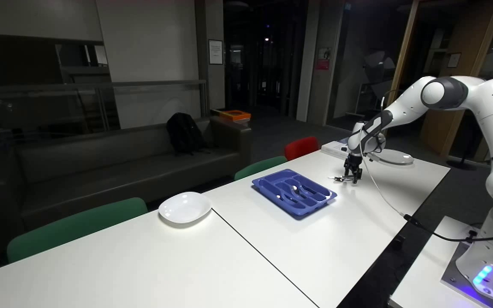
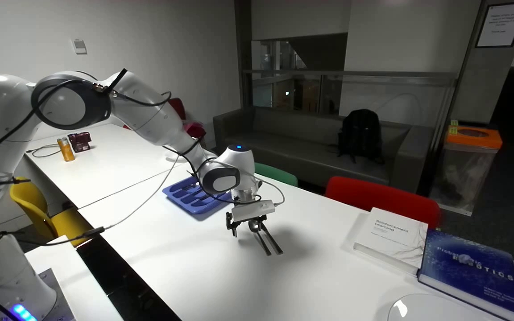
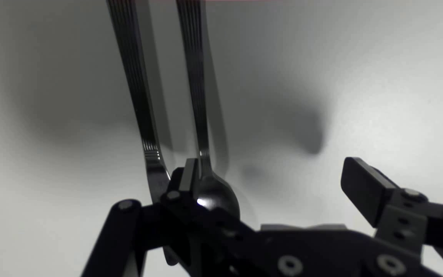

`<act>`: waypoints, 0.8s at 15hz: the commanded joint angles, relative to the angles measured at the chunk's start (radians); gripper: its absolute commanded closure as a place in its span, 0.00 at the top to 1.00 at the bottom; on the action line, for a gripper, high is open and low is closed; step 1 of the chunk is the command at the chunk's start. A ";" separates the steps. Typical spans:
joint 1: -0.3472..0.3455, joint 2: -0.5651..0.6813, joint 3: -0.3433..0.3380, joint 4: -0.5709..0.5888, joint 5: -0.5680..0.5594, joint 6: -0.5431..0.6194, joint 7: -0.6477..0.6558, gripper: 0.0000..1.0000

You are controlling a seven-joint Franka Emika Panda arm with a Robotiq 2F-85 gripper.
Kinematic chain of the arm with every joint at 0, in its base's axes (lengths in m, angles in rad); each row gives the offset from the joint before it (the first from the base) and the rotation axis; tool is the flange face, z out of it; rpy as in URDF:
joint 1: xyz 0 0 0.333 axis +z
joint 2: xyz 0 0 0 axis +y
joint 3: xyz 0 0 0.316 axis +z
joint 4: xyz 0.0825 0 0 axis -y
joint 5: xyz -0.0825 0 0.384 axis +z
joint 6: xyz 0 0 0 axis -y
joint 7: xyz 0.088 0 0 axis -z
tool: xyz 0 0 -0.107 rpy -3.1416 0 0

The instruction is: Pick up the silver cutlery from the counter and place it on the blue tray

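Near the blue tray [image 1: 306,210], outside its rim, two pieces of silver cutlery [image 3: 196,77] are seen lying on the counter [image 2: 217,276]: a spoon [image 3: 221,192] and a slim second utensil [image 3: 140,98], type not settled, its head being partly hidden. Both long axes are directed away from the tray, heads nearer it, handles farther off. Over the tray-side ends the gripper [image 3: 273,169] is poised, fingers spread well apart, nothing pinched. Relation noted: the pair is offset to one side of the gap. In the wrist view the spoon's bowl is partly covered by one finger [image 3: 189,175], its visible part just inside the gap; the second utensil appears outside that finger. Contact cannot be told. Both handles are judged well crossed to the closing direction; if both are to be taken, a sideways shift is likely needed first.
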 commanded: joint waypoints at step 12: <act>-0.024 0.044 -0.001 0.072 0.023 -0.066 -0.038 1.00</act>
